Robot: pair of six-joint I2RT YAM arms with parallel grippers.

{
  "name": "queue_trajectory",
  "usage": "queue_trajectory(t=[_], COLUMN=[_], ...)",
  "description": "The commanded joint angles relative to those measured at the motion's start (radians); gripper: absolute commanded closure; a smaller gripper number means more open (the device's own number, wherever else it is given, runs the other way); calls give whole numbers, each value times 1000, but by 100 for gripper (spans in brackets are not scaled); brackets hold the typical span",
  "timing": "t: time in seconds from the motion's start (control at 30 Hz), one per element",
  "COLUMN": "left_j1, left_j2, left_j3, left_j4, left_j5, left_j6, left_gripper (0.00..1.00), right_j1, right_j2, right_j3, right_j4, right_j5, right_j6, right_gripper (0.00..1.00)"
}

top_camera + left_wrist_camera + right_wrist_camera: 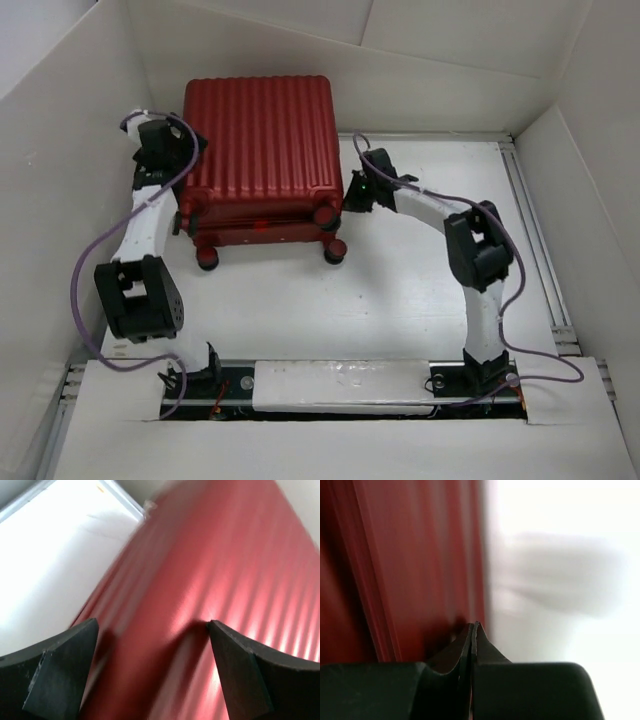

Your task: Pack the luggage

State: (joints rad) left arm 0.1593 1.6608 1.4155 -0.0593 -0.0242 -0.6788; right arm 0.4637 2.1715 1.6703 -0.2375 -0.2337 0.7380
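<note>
top view: shows the luggage (258, 140) lying flat at the far middle of the white table (400, 300), ribbed dark-red shell up, both halves stacked, small dark wheels (335, 252) toward the arm bases. places the left gripper (193, 150) against its left side and the right gripper (352, 198) at its near right corner, just beside a wheel.

left wrist view: looks along the blurred ribbed shell, white table to the left of it. finds the two black fingers (60, 675) spread wide, released, nothing between them but the shell beyond; cannot tell whether either tip touches it.

right wrist view: finds the fingertips (470, 645) clenched together, gripping nothing, with the red shell on the left and white table on the right; cannot tell about contact with the shell.
</note>
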Motion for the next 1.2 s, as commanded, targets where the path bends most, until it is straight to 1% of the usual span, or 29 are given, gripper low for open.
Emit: queue_trajectory(t=[0.0,0.03,0.1,0.17,0.27,0.37,0.4,0.43,0.47,0.53,0.57,0.6,0.63,0.67,0.7,0.73,0.77,0.8,0.83,0.87,0.9,0.93,0.97,1.0,1.03,1.07,1.1,1.13,1.17], left_j1=[-291,-309,-345,-424,-547,-578,-578,-578,-578,-578,-578,-578,-578,-578,-539,-502,-454,-340,-280,-227,-192,-131,-107,-92,-71,-61,-61,-50,-40], left_j2=[-115,-159,-241,-343,-465,-610,-672,-673,-712,-713,-663,-630,-597,-566,-508,-481,-463,-423,-391,-353,-307,-182,-118,-58,70,132,187,242,348], left_j3=[-208,-305,-387,-469,-526,-526,-495,-472,-443,-318,-259,-197,-70,-20,21,78,79,79,79,106,144,204,344,412,490,651,724,793,910], left_j4=[-338,-324,-292,-292,-310,-356,-376,-388,-401,-453,-471,-494,-522,-534,-515,-501,-413,-352,-311,-277,-248,-279,-304,-318,-345,-371,-372,-385,-404], left_j5=[388,400,425,425,388,354,342,331,322,287,264,224,113,72,44,15,30,65,104,165,165,165,185,225,234,254,324,334,334], left_j6=[17,-13,-69,-140,-227,-283,-309,-309,-309,-286,-222,-182,-153,-127,-82,-82,-82,-82,-103,-103,-90,-90,-90,-53,-53,-53,-53,-39,-54], left_gripper=[15,15,15,15,15,15,15,15,15,14,12,11,9,3,1,1,1,1,1,1,1,1,1,1,1,3,5,6,8], right_j1=[61,46,-2,-33,-88,-128,-143,-152,-161,-197,-209,-218,-218,-229,-229,-229,-203,-188,-174,-157,-120,-103,-91,-91,-91,-100,-100,-114,-114], right_j2=[-232,-325,-416,-527,-613,-686,-711,-737,-766,-852,-880,-933,-961,-984,-1006,-1038,-1052,-1065,-1087,-1098,-1107,-1118,-1136,-1136,-1136,-1145,-1136,-1127,-1110], right_j3=[-180,-220,-314,-351,-371,-382,-394,-394,-406,-406,-406,-393,-392,-392,-380,-370,-369,-380,-391,-405,-421,-460,-478,-495,-520,-532,-532,-541,-541], right_j4=[113,113,92,46,-51,-147,-166,-181,-210,-239,-256,-279,-279,-290,-316,-328,-329,-342,-351,-352,-352,-361,-361,-361,-361,-352,-352,-352,-352], right_j5=[-64,-64,-53,-26,7,49,86,108,132,180,204,205,215,215,215,206,189,145,119,93,80,102,114,114,94,77,57,42,42], right_j6=[-49,-70,-94,-140,-201,-235,-235,-244,-244,-244,-244,-244,-244,-244,-256,-267,-267,-267,-267,-276,-276,-276,-276,-267,-252,-243,-242,-242,-242], right_gripper=[100,100,100,100,100,99,99,97,89,79,73,61,54,48,39,37,34,32,27,25,24,25,36,51,69,95,100,100,100])
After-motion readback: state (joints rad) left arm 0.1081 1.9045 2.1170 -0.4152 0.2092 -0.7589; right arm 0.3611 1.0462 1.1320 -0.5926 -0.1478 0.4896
